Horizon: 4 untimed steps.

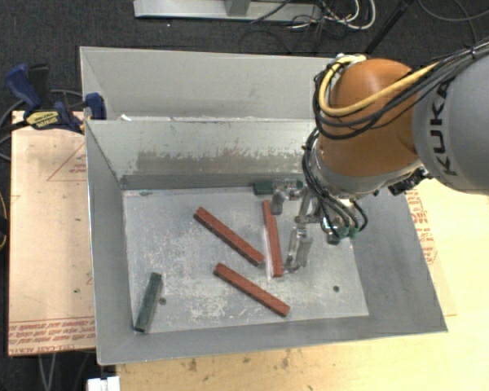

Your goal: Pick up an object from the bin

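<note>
currently, left to right on the bin [106, 218] floor: dark green bar [147, 302], near left corner; two slanted red-brown bars [228, 236], centre; third red-brown bar [271, 239], just beside the lowered gripper [296, 252]. gripper opening: cannot tell. no bar appears lifted; grasp and lift remain.

The thick grey arm [464, 129] carries black KUKA lettering [442, 141], its wrist capped by a rounded orange cover [367, 116] looped with yellow and black cables [330, 84], above a slim grey metal gripper [290, 262].
</note>
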{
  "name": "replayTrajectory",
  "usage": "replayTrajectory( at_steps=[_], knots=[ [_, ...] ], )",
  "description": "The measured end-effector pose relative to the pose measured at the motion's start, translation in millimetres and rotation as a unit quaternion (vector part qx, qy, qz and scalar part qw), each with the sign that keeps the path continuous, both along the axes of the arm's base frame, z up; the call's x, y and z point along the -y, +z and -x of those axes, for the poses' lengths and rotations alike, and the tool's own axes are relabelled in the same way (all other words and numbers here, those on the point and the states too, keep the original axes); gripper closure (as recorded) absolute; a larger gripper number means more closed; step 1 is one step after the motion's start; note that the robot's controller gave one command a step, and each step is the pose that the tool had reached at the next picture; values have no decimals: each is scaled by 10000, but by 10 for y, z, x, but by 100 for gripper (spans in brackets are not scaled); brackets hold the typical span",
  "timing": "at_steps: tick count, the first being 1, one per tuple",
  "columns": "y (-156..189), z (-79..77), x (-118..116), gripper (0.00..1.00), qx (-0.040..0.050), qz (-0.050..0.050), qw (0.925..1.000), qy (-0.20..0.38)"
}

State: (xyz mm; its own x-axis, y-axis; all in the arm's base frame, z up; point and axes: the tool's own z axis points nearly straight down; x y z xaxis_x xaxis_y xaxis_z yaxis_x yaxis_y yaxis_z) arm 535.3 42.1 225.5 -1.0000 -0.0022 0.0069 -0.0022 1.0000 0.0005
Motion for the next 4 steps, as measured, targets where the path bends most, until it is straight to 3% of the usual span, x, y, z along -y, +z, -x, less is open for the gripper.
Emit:
replayTrajectory(
  at_steps=[1, 2, 3, 4],
  knots=[
    [-1603, 136, -659, 0, -3, -2, 9991, -425],
    [-1562, 298, -136, 0, 20, 13, 9846, -1750],
    [-1550, 288, -148, 100, 33, 2, 9846, -1750],
    [90, 193, -305, 100, 80, -10, 9875, -1576]
  ],
)
